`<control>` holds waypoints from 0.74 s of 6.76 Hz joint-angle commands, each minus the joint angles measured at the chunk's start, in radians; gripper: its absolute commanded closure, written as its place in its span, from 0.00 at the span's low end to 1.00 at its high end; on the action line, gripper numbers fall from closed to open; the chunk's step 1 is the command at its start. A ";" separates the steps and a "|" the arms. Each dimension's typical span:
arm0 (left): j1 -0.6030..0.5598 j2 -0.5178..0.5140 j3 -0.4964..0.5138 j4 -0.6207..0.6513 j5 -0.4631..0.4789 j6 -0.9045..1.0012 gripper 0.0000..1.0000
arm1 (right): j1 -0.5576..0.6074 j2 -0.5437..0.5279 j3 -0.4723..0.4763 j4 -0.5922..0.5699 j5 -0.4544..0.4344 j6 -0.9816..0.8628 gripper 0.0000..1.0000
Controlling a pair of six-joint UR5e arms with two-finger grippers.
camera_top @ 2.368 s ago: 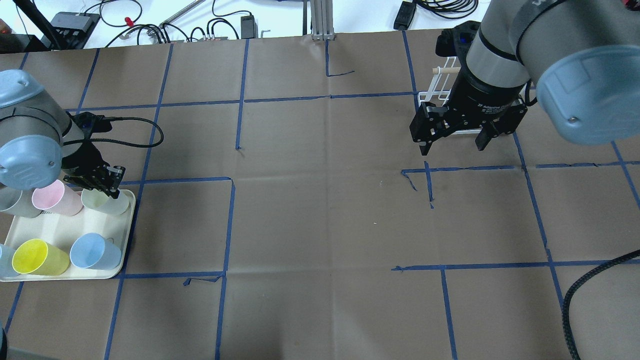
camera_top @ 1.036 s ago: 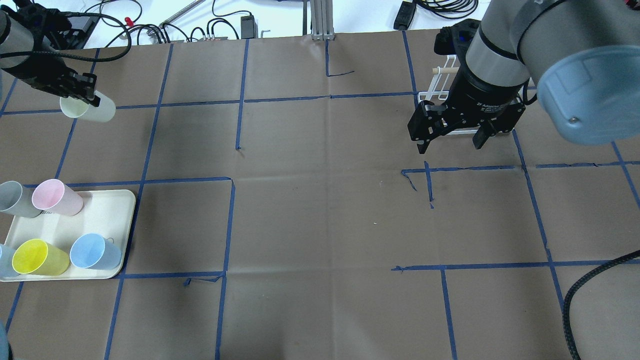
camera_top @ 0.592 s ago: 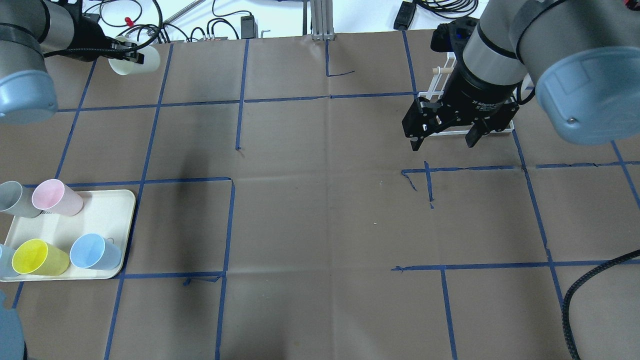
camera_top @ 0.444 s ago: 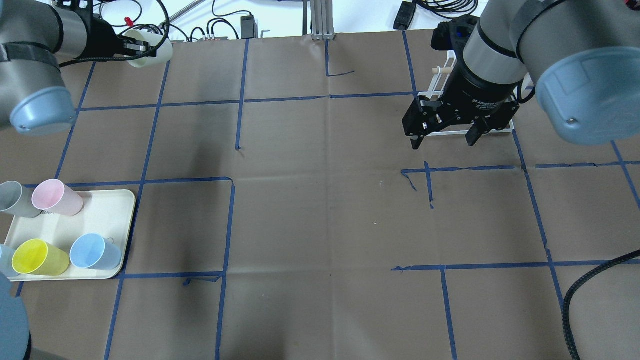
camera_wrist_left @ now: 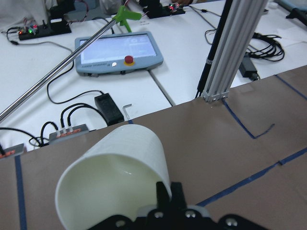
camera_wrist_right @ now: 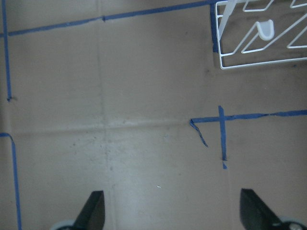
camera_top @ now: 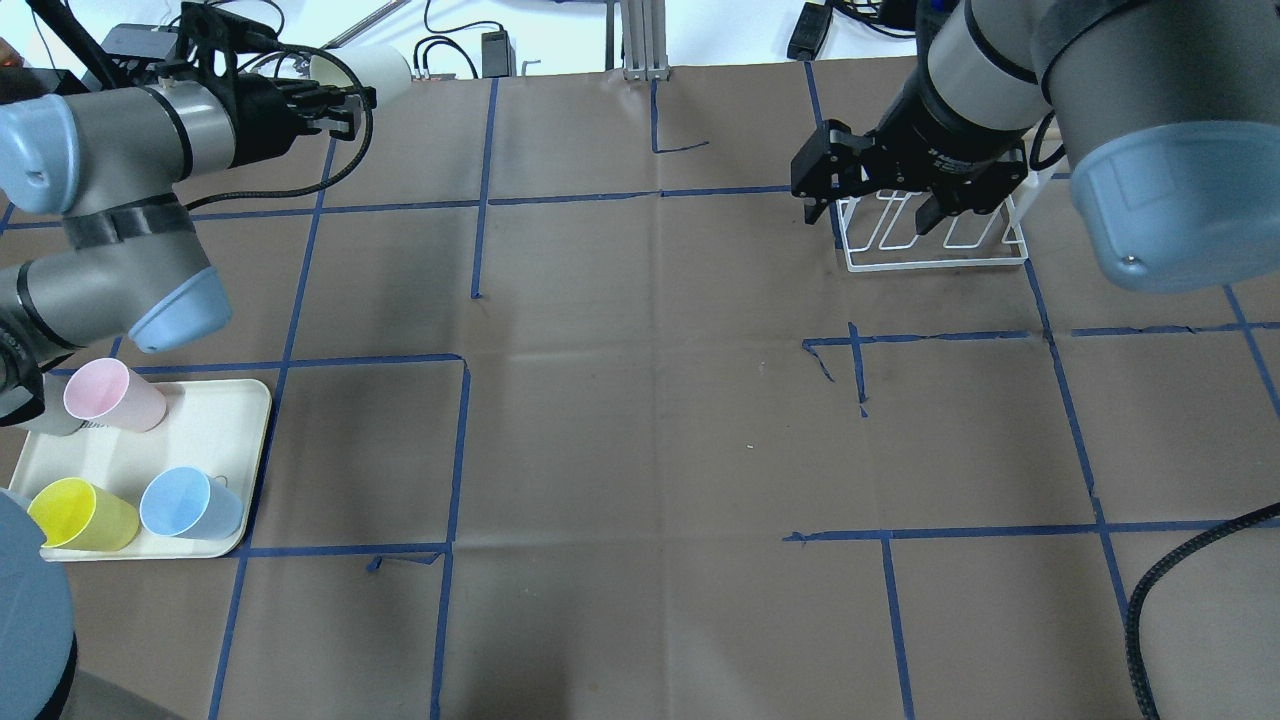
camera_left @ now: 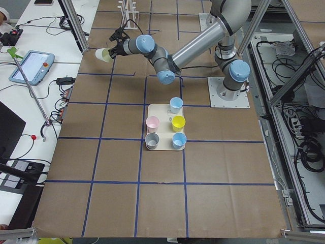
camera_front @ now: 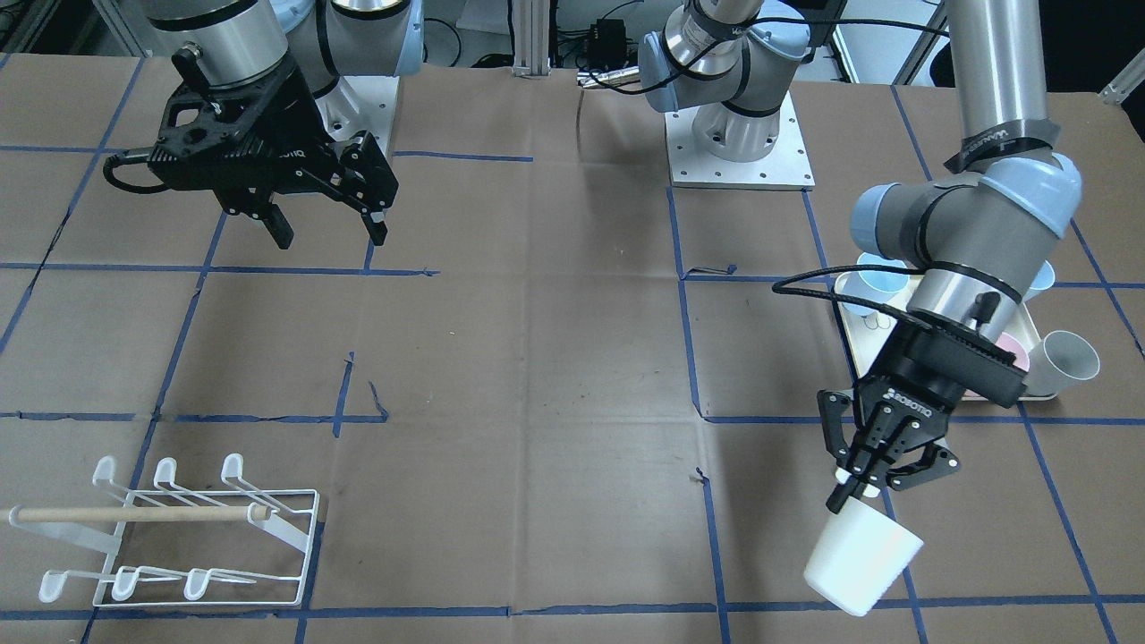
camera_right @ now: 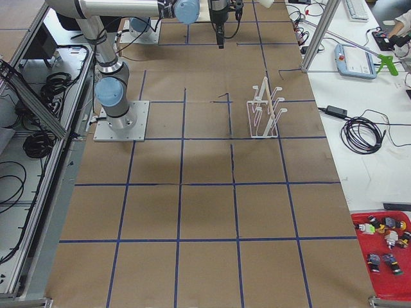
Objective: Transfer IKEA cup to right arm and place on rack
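Overhead exterior view, change against 0.4 s ago: my left arm (camera_top: 120, 130) has carried the IKEA cup (camera_top: 372, 68) further along the far edge of the desk (camera_top: 640, 420), toward the centre. My right arm (camera_top: 1000, 60) has drawn its jaws up the picture, so they no longer overlap the near left corner of the rack (camera_top: 935, 265). The tray (camera_top: 200, 420) and its pink cup (camera_top: 110, 393), yellow cup (camera_top: 80, 513) and blue cup (camera_top: 190, 503) have not moved.

Left jaws: clenched on the IKEA cup at its rim. In the left wrist-mounted view one finger (camera_wrist_left: 165, 191) lies against the outside wall just under the rim, and the mouth of the cup (camera_wrist_left: 115, 167) faces the camera. The cup is clear of the desk and tilted. In the exterior front-facing view it (camera_front: 860, 555) hangs off the fingertips, base outward.

Right jaws: released, spread wide, nothing between them. In the right wrist-mounted view only bare desk lies between the two fingers, and the rack (camera_wrist_right: 259, 28) sits in the upper right corner.

The cup is well apart from both the right jaws and the rack (camera_front: 134, 514).
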 commanded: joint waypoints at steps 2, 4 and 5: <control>-0.157 -0.081 -0.076 0.377 -0.014 -0.112 1.00 | 0.000 0.028 0.049 -0.336 0.201 0.128 0.01; -0.215 -0.109 -0.084 0.526 0.052 -0.250 1.00 | 0.001 0.058 0.132 -0.611 0.280 0.291 0.01; -0.273 -0.101 -0.079 0.520 0.131 -0.317 0.99 | -0.002 0.084 0.175 -0.753 0.315 0.383 0.01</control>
